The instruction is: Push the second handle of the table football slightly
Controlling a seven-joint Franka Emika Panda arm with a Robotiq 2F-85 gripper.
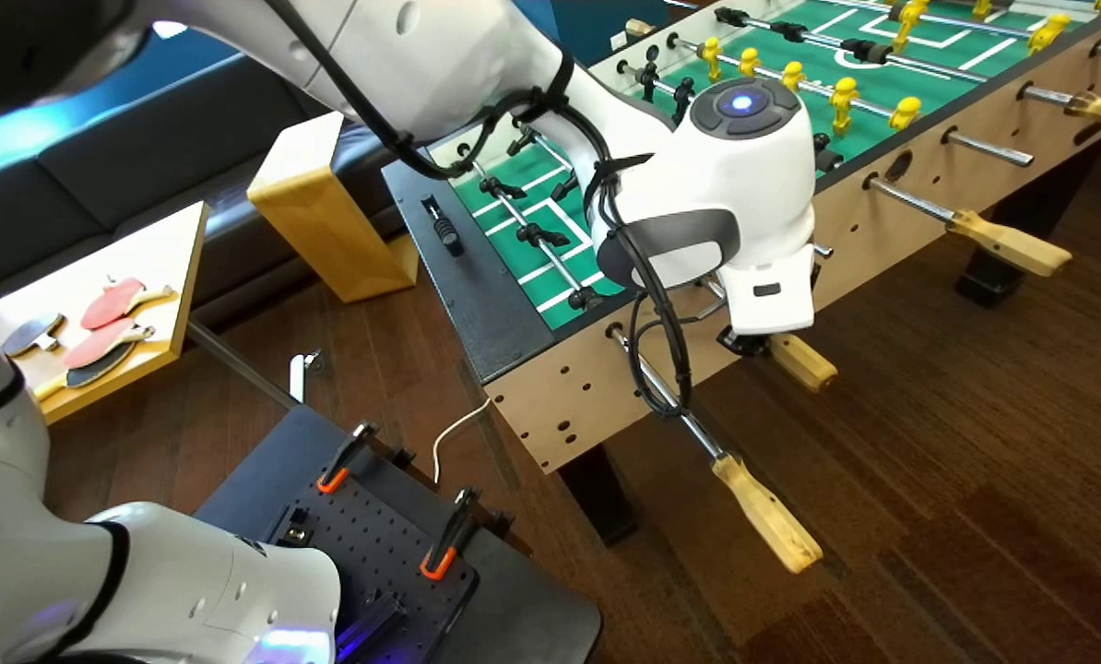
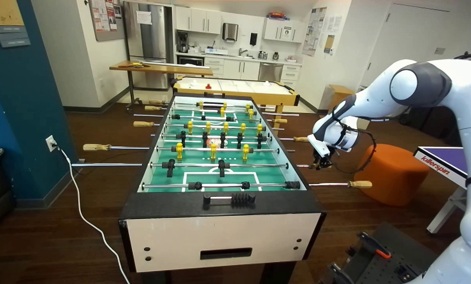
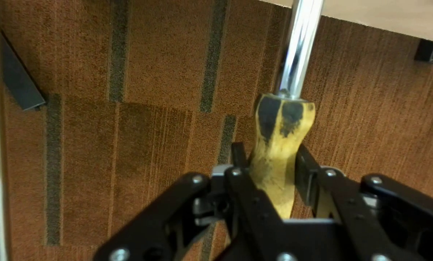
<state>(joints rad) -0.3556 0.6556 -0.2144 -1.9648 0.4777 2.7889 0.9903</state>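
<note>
Lengthwise, the handle point(image 3: 277, 159) pinched in the end effector point(image 3: 272, 153) points outward from the table football point(image 2: 180, 232).

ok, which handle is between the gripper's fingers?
The robot-side wooden handle second from the end with the black beads: the gripper straddles it in the wrist view, one finger per side. No other handle has that.

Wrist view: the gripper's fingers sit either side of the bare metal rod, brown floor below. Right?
Not the metal rod: in the wrist view the gripper has its fingers either side of the wooden handle. Brown floor below, yes.
</note>
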